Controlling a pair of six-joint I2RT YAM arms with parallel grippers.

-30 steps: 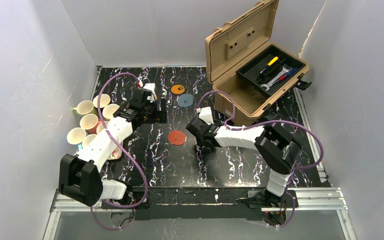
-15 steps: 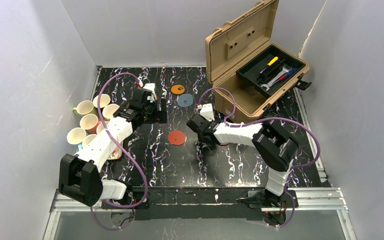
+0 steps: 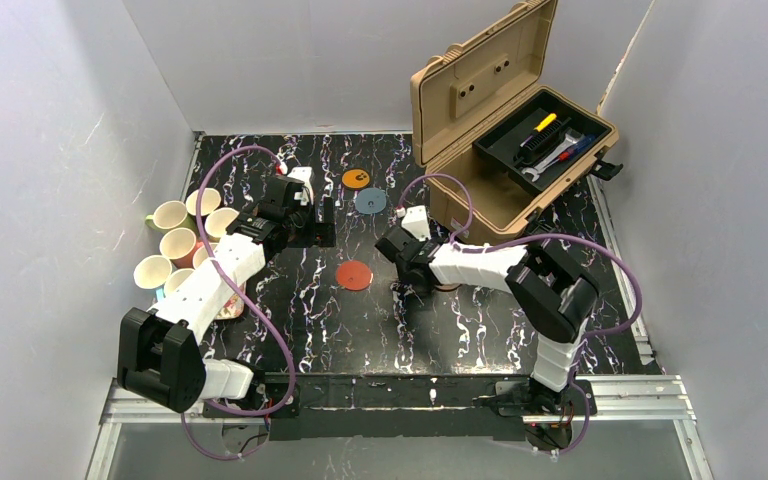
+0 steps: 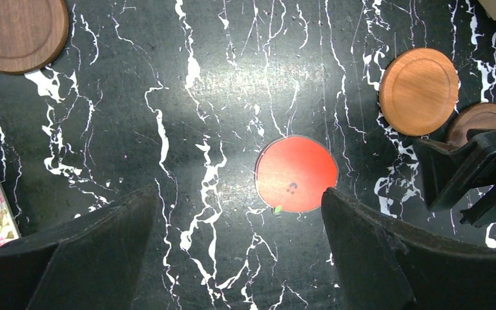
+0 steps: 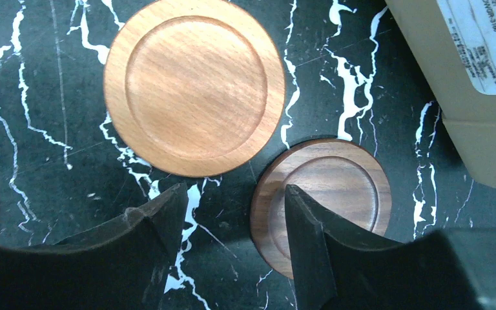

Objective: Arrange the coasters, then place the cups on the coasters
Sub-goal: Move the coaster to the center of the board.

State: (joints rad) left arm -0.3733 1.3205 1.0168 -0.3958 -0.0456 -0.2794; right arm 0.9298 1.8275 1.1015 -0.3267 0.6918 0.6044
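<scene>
Your right fingers (image 5: 300,213) stand part-spread, pinching nothing. One tip overhangs the rim of the dark walnut round coaster (image 5: 336,187), which lies just beside the front wall of the open tan plastic tool case (image 5: 465,84). Close now and you likely skid that disc against the case, or nudge the pale beech round coaster (image 5: 194,87), next out from the case and nearly touching it. Room is tight on the case side. Farther from the case, bare black marbled worktop (image 3: 360,330) surrounds the flat red round coaster (image 4: 296,173), below your wide-spread, empty left fingers (image 4: 342,213). The cream-lined cups (image 3: 175,245) cluster at the worktop edge farthest from the case.
</scene>
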